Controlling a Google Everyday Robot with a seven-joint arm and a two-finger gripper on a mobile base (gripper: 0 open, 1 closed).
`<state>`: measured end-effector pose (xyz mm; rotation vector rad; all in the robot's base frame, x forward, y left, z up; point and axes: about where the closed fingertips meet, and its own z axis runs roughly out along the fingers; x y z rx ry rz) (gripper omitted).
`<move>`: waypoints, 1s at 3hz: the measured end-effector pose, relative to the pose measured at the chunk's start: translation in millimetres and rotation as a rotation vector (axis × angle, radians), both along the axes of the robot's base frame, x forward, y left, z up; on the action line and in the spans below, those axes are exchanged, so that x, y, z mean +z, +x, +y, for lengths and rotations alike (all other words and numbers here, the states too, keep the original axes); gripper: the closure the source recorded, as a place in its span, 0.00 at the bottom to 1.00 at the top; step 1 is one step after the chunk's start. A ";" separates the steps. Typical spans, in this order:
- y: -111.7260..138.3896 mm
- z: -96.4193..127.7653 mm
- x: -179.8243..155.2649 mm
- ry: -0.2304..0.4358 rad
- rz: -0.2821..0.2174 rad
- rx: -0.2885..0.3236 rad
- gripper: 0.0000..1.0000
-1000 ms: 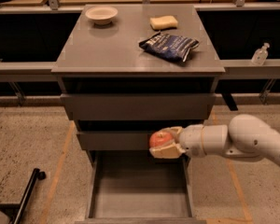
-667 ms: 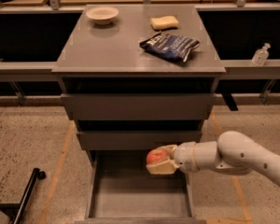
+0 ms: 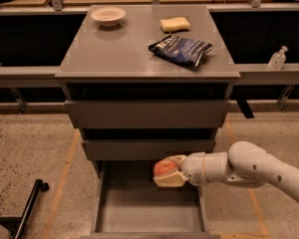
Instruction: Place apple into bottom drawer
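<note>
The red-orange apple (image 3: pixel 164 167) sits between the fingers of my gripper (image 3: pixel 168 171), which is shut on it. My white arm reaches in from the right. The gripper holds the apple above the back right part of the bottom drawer (image 3: pixel 148 209), which is pulled open toward me and shows a plain grey floor. The two wider drawers above it are closed.
On the cabinet top (image 3: pixel 114 54) lie a white bowl (image 3: pixel 108 16), a yellow sponge (image 3: pixel 174 24) and a dark blue chip bag (image 3: pixel 180 49). A clear bottle (image 3: pixel 277 59) stands on the right ledge. A black pole (image 3: pixel 27 210) lies on the floor at the left.
The gripper with the apple has moved down and a little left, from in front of the middle drawer to over the open bottom drawer.
</note>
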<state>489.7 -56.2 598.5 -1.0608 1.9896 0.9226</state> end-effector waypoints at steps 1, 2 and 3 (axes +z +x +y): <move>11.7 18.0 -17.3 0.013 -0.065 0.067 1.00; 23.1 31.5 -67.5 0.035 -0.074 0.122 1.00; 30.1 43.1 -115.5 0.063 -0.069 0.136 1.00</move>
